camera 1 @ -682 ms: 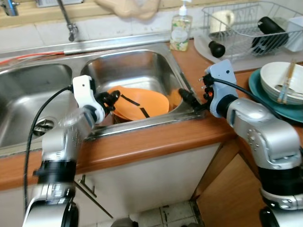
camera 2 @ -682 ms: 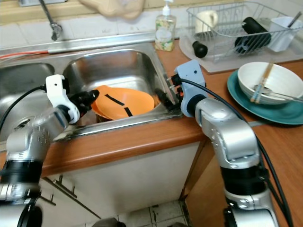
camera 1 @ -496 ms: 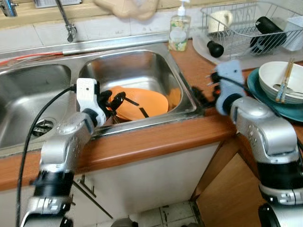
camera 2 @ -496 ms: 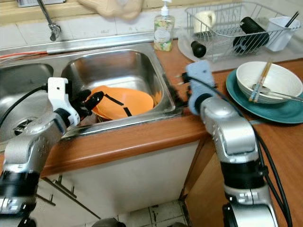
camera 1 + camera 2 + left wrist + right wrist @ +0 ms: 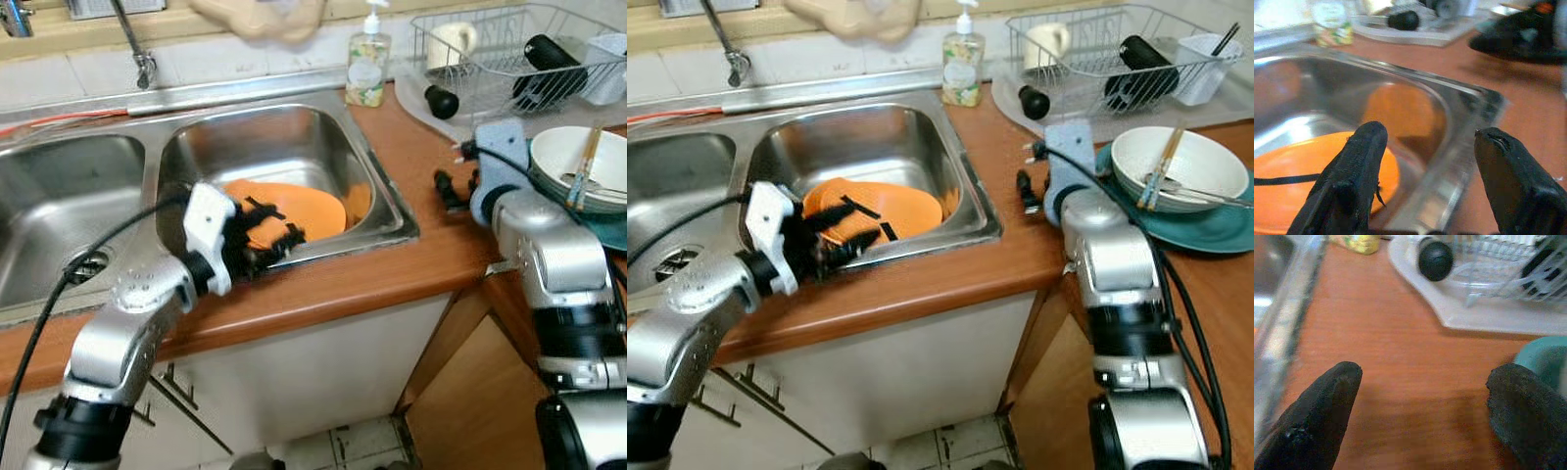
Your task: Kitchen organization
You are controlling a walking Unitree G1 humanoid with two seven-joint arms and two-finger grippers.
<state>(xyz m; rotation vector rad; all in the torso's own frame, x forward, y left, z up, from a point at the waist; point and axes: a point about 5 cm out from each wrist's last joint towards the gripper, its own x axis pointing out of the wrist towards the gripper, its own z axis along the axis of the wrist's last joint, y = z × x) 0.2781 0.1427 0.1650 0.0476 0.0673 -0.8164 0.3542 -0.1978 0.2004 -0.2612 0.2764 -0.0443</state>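
My left gripper (image 5: 269, 240) hangs spread over the sink's (image 5: 387, 201) front rim; the orange plate (image 5: 294, 208) lies inside (probably light, slick; pinch its rim). Right gripper (image 5: 449, 188), spread, hovers above the counter (image 5: 411, 162).

Left claw (image 5: 1425, 147), fingers parted, above the steel sink (image 5: 1459, 122) with an orange plate (image 5: 1298, 171).

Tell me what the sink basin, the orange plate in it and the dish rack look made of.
Sink basin: brushed stainless steel, with soft grey reflections. Orange plate: probably plastic, with flat, even colour and a dull sheen. Dish rack: thin metal wire, light-coloured, possibly coated.
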